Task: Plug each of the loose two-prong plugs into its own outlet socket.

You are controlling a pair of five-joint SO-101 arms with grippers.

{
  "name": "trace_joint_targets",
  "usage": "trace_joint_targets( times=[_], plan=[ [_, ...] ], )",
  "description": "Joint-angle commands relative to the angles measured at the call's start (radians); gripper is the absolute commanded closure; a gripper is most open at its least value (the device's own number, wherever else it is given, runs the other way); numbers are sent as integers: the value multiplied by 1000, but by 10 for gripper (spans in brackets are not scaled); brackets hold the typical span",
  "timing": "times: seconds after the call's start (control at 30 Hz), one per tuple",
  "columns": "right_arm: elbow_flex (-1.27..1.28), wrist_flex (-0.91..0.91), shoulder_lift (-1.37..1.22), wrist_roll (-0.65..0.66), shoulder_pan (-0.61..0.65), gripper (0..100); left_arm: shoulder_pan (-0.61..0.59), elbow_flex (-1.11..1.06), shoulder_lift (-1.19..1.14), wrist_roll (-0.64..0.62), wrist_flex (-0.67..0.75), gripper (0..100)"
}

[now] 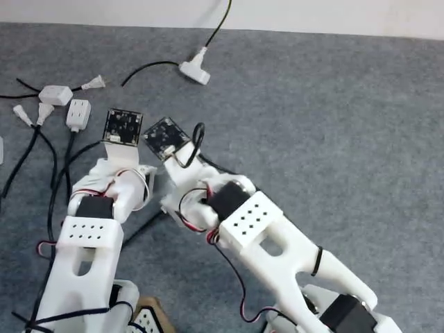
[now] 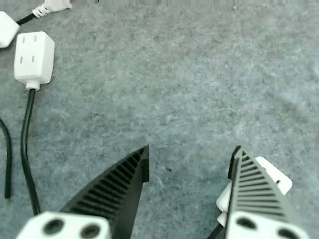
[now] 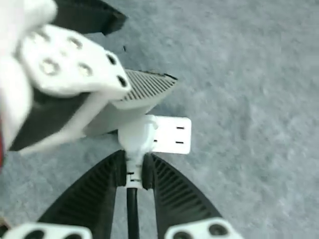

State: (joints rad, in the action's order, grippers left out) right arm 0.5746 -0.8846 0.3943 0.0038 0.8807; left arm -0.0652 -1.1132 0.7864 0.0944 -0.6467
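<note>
Clutter sits at my far-left edge: white cube socket on black cord (image 1: 78,113), white two-prong plug (image 1: 92,84). My left gripper (image 2: 192,159) gapes empty; right gripper (image 3: 133,164) clamps white two-prong plug (image 3: 172,135) by its neck. Grey carpet (image 1: 347,104) rightward lies free.

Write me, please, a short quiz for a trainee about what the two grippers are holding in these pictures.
1. True or false: the left gripper is shut on a plug.
2. The right gripper grips: A) a two-prong plug, B) a white outlet socket by its neck, C) nothing.
3. Which colour is the cord of the loose outlet socket?
Key: 1 false; 2 A; 3 black.
</note>
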Motion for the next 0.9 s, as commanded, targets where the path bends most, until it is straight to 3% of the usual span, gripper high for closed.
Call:
trace_joint_targets(
  times=[0.0, 0.27, 0.67, 0.87],
  plan=[
    [16, 77, 45, 5, 45, 991, 15, 16, 13, 2, 6, 726],
    [18, 74, 71, 3, -27, 991, 12, 7, 8, 3, -74, 726],
    [24, 4, 162, 12, -62, 991, 7, 25, 8, 3, -75, 726],
    [18, -61, 108, 129, -65, 991, -182, 163, 7, 6, -57, 726]
  ],
)
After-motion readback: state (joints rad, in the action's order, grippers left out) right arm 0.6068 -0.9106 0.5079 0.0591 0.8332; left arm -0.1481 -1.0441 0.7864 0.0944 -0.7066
